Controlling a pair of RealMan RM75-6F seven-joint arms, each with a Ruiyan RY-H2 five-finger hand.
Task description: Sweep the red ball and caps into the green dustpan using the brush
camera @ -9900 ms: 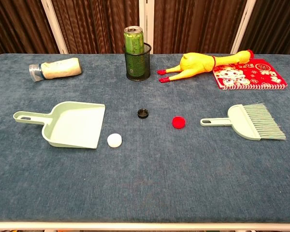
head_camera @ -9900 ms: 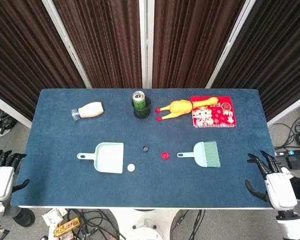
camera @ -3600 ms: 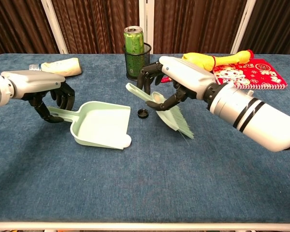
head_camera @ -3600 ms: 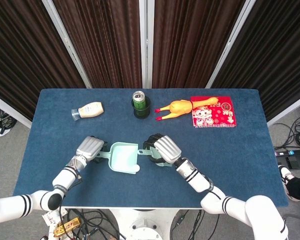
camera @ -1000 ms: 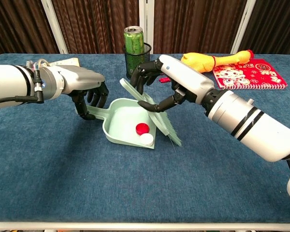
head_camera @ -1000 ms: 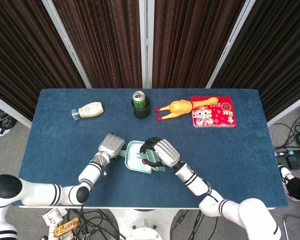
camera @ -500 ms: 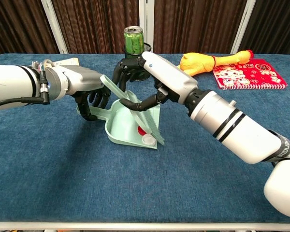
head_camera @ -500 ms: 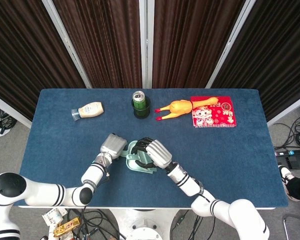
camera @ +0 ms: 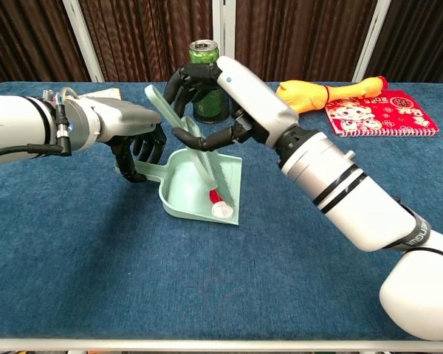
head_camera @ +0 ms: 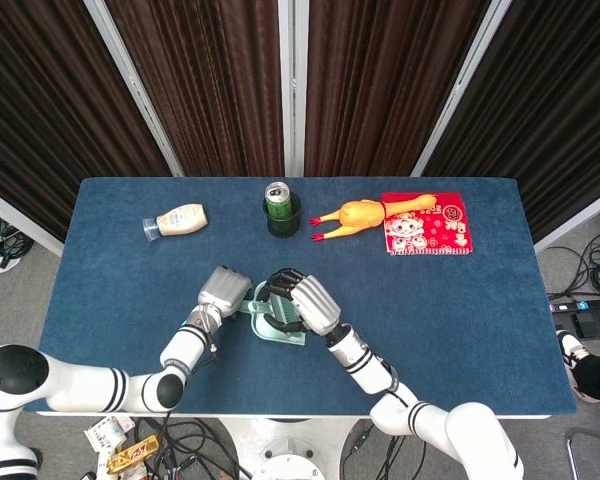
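Left hand (camera: 136,140) grips the handle of the pale green plastic dustpan (camera: 201,186). Right hand (camera: 220,103) clasps the green bristle brush (camera: 207,164), now swung further left across the pan than half a second ago. Red cap (camera: 214,196) and white cap (camera: 222,211) lie inside by the pan's lip.

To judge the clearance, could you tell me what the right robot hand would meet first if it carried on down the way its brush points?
Most likely the floor of the green dustpan: the right robot hand holds the brush with its bristles angled down into the pan, beside the red cap and white cap. Depth is uncertain.
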